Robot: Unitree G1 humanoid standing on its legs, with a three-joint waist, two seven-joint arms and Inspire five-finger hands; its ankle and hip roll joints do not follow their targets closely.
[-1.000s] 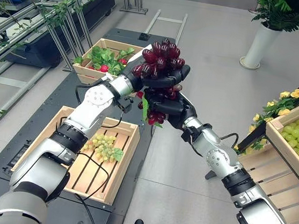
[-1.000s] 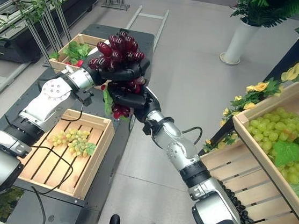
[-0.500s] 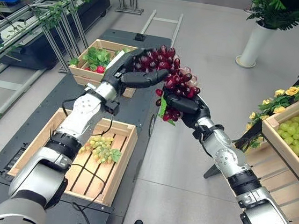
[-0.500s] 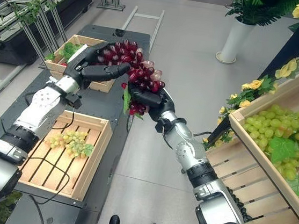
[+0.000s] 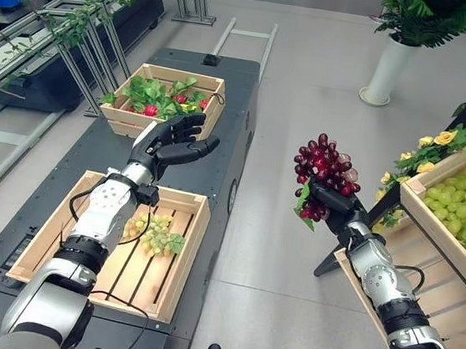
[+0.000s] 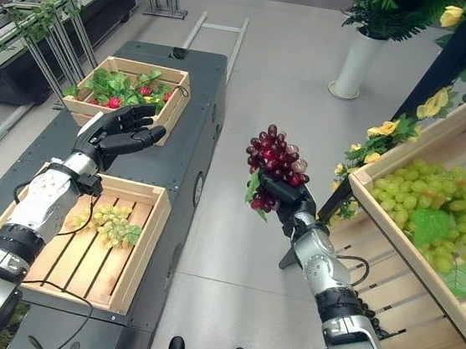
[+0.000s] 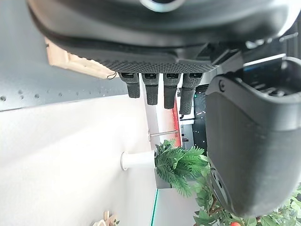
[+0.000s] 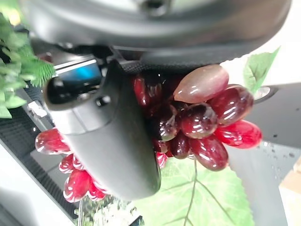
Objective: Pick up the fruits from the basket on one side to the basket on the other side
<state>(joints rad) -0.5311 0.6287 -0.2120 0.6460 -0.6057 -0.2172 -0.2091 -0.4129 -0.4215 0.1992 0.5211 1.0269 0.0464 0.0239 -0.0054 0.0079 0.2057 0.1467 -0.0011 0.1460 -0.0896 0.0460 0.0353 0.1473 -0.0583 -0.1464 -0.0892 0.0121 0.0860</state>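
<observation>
My right hand (image 5: 340, 209) is shut on a bunch of red grapes (image 5: 324, 173) with a green leaf, held in the air over the floor between the dark table and the shelf on the right; the same red grapes (image 8: 197, 117) press against its palm in the right wrist view. My left hand (image 5: 169, 139) hovers open and empty above the dark table, between the two wooden crates; its straight fingers (image 7: 155, 89) show in the left wrist view. A green grape bunch (image 5: 154, 231) lies in the near wooden crate (image 5: 50, 229). More green grapes (image 5: 465, 205) fill the slanted shelf crate (image 5: 429, 226) at right.
A far wooden crate (image 5: 216, 97) on the dark table (image 5: 227, 149) holds leaves and small red fruits. Yellow flowers (image 5: 439, 143) and foliage edge the right shelf. A white planter (image 5: 390, 70) stands on the floor beyond. Metal racks with vines line the left.
My left hand has let go of the red grapes and drawn back left over the table. My right hand has carried the bunch rightward and lower, toward the shelf crate.
</observation>
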